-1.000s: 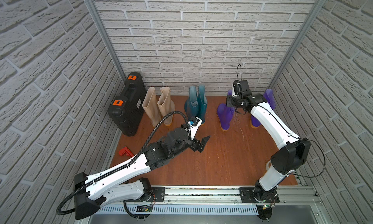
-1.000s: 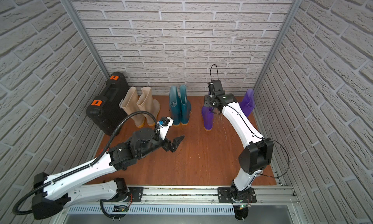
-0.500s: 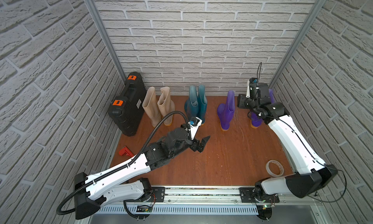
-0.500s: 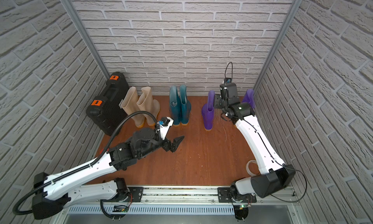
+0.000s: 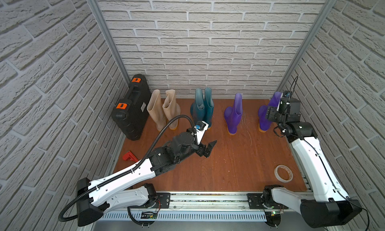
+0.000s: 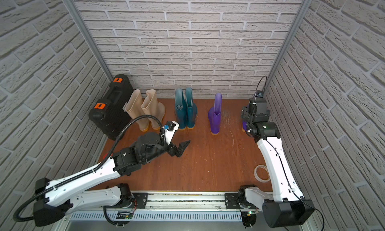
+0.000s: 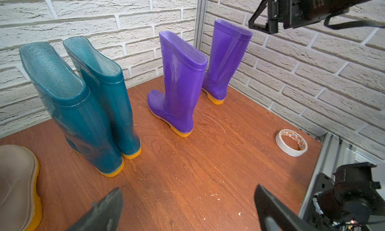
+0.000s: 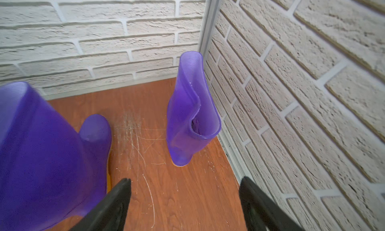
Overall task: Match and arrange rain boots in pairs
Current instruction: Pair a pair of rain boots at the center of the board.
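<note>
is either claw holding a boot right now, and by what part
Nothing is held. The left claw is open over the wooden floor; the right claw is open, clear of the glossy purple rubber boot by the wall.

Left arm (image 5: 125, 175), right arm (image 5: 310, 157): jaws apart, empty.

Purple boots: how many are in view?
2. One purple boot stands apart, next to the teal pair; the other purple boot stands by the side wall, partly behind the right arm.
</note>
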Motion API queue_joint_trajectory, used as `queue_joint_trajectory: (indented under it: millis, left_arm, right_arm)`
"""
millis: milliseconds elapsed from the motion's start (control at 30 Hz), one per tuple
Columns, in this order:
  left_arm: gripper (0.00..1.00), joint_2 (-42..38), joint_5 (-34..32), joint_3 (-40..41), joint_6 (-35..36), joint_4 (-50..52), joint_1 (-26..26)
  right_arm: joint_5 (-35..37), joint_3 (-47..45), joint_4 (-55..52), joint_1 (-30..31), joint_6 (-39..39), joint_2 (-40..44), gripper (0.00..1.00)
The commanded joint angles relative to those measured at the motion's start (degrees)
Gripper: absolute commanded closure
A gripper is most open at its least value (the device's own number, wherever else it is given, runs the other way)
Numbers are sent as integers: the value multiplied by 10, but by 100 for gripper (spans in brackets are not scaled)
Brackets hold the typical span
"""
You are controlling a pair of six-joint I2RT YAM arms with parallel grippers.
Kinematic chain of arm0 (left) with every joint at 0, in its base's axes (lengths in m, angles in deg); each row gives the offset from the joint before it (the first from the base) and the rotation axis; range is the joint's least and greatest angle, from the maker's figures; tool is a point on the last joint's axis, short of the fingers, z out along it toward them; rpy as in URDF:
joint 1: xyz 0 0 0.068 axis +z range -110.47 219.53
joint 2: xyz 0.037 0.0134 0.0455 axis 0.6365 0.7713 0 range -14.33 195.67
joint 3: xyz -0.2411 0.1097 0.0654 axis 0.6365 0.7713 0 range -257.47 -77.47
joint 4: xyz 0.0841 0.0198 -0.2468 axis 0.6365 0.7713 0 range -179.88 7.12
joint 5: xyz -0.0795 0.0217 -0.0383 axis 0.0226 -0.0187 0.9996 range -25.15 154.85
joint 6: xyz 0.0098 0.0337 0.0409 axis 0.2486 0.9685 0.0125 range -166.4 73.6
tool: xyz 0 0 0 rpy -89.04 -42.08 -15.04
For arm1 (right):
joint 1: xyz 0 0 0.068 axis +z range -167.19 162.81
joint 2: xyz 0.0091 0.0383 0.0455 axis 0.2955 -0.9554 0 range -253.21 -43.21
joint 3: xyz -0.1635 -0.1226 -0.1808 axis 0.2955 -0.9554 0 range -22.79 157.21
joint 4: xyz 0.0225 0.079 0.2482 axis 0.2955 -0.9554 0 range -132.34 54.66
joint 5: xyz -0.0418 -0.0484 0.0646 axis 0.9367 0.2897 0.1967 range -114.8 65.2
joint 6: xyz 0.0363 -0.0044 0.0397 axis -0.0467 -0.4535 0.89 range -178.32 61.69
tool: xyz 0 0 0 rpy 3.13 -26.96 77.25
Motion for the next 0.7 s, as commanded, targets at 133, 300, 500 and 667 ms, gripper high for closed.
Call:
queue_joint_trajectory:
  millis: [133,300,500,667]
  left_arm:
    - [2,-3,1,5,0,-29,-3]
    - [2,1,2,-1,0,-23,-3]
    - [2,3,4,-2,-1,-26,-3]
    - [2,8,4,-5,-2,-25,-3]
  right_arm:
    - [-51,21,48,-71,-12,-66,15]
    - [-79,39,67,-103,-8,-108,14]
    - [-136,82,70,-126,-7,-160,14]
    - [-161,110,64,-128,-6,-199,18]
